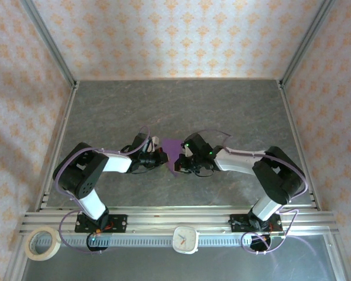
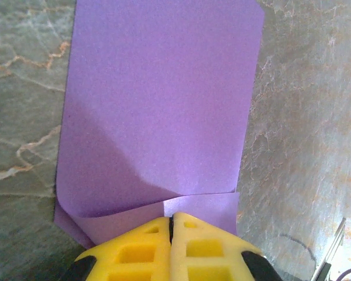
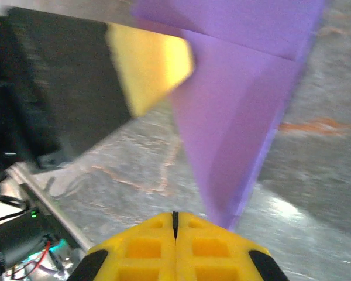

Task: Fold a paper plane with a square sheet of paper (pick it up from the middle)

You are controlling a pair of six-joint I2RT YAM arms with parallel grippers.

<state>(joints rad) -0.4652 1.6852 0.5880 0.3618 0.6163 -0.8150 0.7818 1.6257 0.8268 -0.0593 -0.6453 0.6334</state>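
Paper (image 2: 158, 105): folded, between both grippers.
Left gripper (image 2: 171, 219): clamped on paper's near edge.
Right gripper (image 3: 175, 215): closed, paper's corner just beside.

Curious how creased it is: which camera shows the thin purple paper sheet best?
The left wrist view: the thin purple paper sheet spreads broad and sharp, its edge curling over near the yellow fingers. The top external view shows a small distant patch; the right wrist view a blurred, tapering part.
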